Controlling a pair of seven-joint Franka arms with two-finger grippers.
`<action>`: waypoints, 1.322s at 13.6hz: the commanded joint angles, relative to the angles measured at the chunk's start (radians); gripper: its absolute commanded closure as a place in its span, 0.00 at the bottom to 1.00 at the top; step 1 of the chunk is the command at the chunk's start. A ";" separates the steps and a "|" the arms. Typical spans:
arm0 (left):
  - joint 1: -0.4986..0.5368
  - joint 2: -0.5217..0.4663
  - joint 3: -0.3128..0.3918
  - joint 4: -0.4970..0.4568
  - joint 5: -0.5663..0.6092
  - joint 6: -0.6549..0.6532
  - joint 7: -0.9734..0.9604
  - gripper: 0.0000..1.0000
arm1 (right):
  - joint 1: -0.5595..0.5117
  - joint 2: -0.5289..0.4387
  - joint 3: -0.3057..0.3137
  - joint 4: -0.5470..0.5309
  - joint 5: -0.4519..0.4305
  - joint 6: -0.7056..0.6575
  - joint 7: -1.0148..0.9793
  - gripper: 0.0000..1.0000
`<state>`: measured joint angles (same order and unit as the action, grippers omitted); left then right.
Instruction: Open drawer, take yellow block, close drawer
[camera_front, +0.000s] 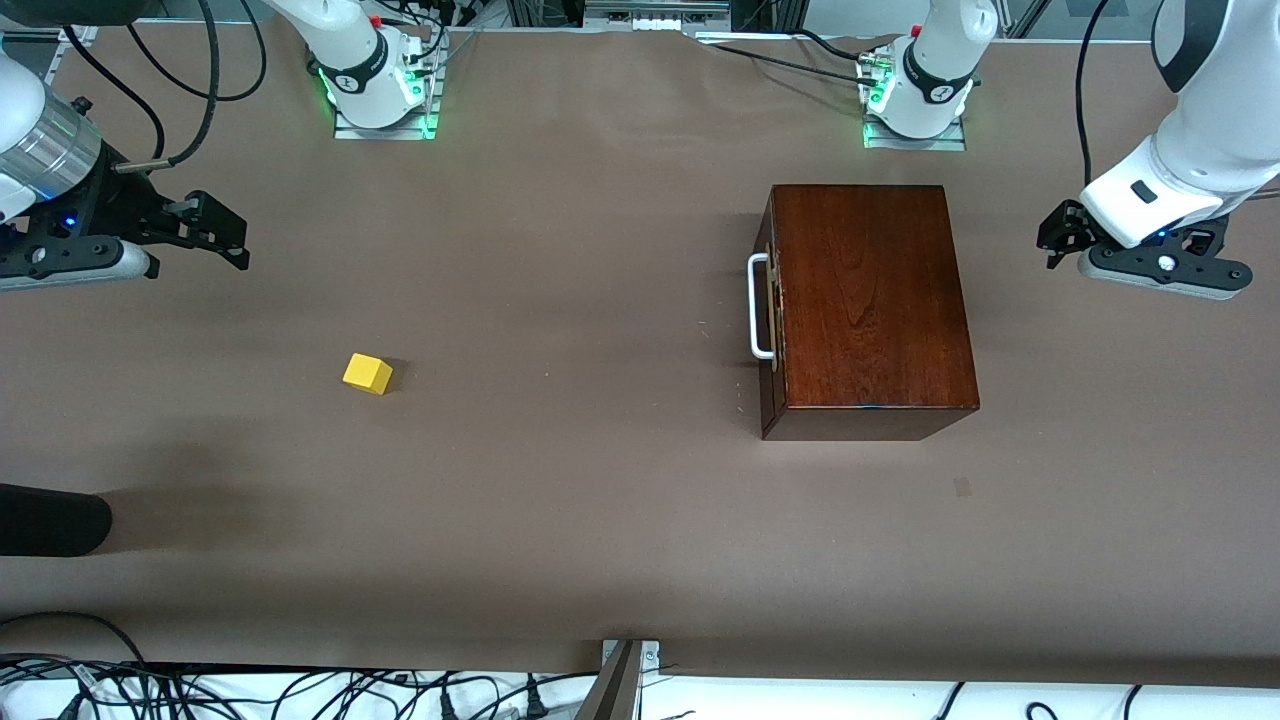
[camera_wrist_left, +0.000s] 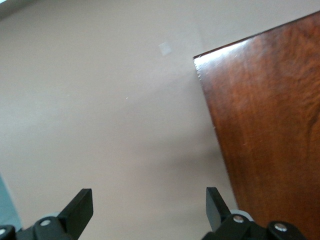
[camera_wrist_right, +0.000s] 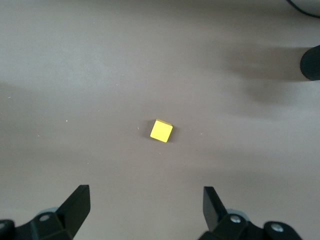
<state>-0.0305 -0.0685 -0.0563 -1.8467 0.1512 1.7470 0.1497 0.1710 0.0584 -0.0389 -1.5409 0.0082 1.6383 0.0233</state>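
The drawer is seen pushed fully into the glossy reddish-brown wooden box, its white U-shaped handle and brass plate turned toward the right arm's end of the brown table; no brand, label or writing can be read anywhere. The yellow block is found on the bare table toward the right arm's end, well apart from the box and slightly nearer the front camera than the handle. The right gripper is held released and empty over the table at its own end, with the block in its wrist view, while the left gripper is likewise spread wide and empty over the table beside the box.
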 joint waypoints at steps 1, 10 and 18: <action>0.023 0.005 0.007 0.026 -0.146 0.006 -0.062 0.00 | -0.010 0.006 0.008 0.025 -0.010 -0.023 -0.003 0.00; -0.034 0.036 0.093 0.144 -0.142 -0.089 -0.334 0.00 | -0.010 0.008 0.008 0.025 -0.010 -0.034 0.000 0.00; -0.020 0.038 0.036 0.147 -0.104 -0.090 -0.387 0.00 | -0.010 0.008 0.008 0.025 -0.010 -0.034 0.000 0.00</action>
<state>-0.0543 -0.0465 -0.0113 -1.7323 0.0324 1.6816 -0.2067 0.1710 0.0587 -0.0392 -1.5409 0.0082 1.6276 0.0233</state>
